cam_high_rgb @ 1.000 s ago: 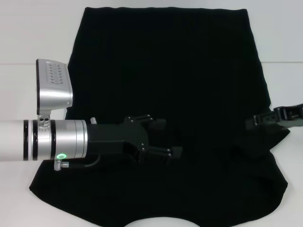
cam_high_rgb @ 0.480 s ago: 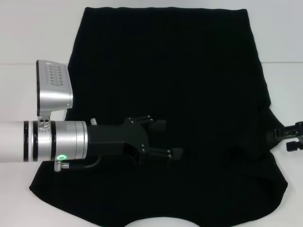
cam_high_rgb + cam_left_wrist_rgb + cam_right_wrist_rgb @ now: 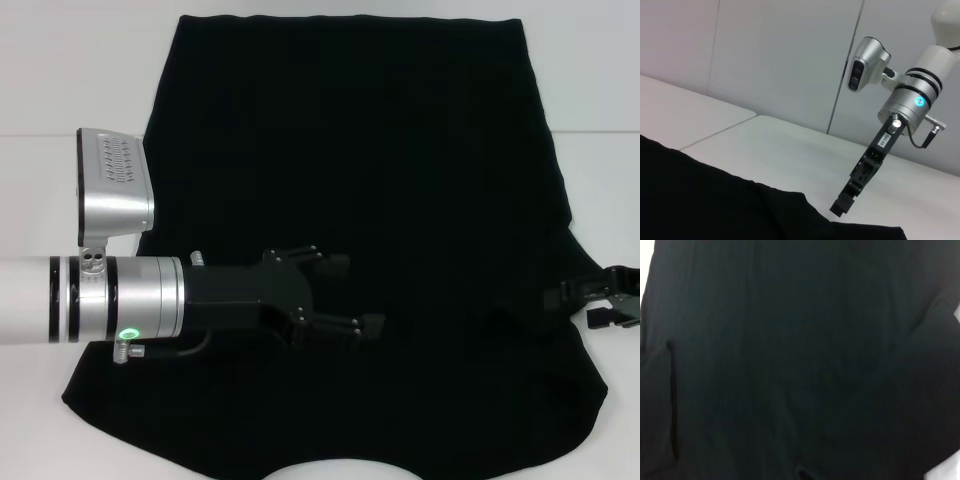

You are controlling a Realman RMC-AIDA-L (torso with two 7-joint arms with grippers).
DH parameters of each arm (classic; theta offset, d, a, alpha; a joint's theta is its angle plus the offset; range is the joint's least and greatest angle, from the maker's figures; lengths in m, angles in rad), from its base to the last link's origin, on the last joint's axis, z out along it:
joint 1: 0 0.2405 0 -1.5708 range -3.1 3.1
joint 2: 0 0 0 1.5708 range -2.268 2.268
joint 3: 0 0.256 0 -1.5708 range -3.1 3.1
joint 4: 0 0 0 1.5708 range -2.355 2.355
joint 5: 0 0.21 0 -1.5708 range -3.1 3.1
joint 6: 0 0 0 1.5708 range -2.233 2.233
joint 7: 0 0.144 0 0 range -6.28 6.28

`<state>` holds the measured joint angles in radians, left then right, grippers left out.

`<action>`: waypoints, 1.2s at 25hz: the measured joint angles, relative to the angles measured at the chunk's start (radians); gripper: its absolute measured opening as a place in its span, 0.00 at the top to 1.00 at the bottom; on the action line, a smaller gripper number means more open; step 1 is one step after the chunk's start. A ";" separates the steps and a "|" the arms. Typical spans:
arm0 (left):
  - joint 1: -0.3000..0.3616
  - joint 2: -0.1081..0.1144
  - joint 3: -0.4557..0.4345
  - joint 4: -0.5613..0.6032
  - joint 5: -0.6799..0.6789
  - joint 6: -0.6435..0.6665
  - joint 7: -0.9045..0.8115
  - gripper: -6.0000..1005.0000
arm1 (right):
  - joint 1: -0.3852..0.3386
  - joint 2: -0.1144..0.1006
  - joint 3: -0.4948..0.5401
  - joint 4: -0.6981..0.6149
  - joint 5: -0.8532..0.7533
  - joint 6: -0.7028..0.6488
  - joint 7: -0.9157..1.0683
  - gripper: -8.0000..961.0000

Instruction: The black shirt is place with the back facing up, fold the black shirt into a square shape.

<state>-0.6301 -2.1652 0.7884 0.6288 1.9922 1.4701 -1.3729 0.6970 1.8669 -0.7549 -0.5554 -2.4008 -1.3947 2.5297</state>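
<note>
The black shirt (image 3: 360,150) lies spread flat on the white table (image 3: 60,80), its curved neckline at the near edge. My left gripper (image 3: 352,293) reaches in from the left and hovers open over the shirt's lower middle, with nothing between its fingers. My right gripper (image 3: 598,300) sits at the shirt's right edge, by the folded-in sleeve. The left wrist view shows the shirt (image 3: 700,200) and, beyond it, the right gripper (image 3: 842,206) pointing down just above the table beside the cloth. Black shirt fabric (image 3: 790,365) fills the right wrist view.
White table surface shows on both sides of the shirt and behind it. A seam between two tabletops (image 3: 40,133) runs across at the left. A pale wall (image 3: 765,60) stands beyond the table.
The right gripper drew back from over the right sleeve to the shirt's edge, then shifted slightly inward. The raised sleeve fold has settled flat. The left arm barely moved.
</note>
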 joint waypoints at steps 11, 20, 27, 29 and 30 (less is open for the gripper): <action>0.001 0.001 0.000 0.000 0.002 -0.001 0.000 0.04 | 0.015 0.015 -0.004 0.023 -0.014 0.060 0.000 0.03; 0.001 0.001 0.000 0.000 0.000 -0.001 0.000 0.04 | 0.028 0.018 -0.004 0.026 -0.052 0.071 0.003 0.04; 0.002 0.001 0.000 0.002 -0.003 -0.001 0.000 0.04 | 0.037 0.028 -0.002 0.028 -0.052 0.101 0.007 0.04; 0.002 0.001 0.000 0.003 -0.003 -0.002 0.000 0.04 | 0.039 0.032 -0.003 0.029 -0.052 0.112 0.012 0.12; 0.002 0.001 0.000 0.003 -0.003 -0.003 0.000 0.04 | 0.040 0.034 -0.004 0.031 -0.052 0.115 0.013 0.16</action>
<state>-0.6282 -2.1644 0.7884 0.6316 1.9894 1.4675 -1.3728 0.7374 1.9010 -0.7585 -0.5245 -2.4531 -1.2798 2.5429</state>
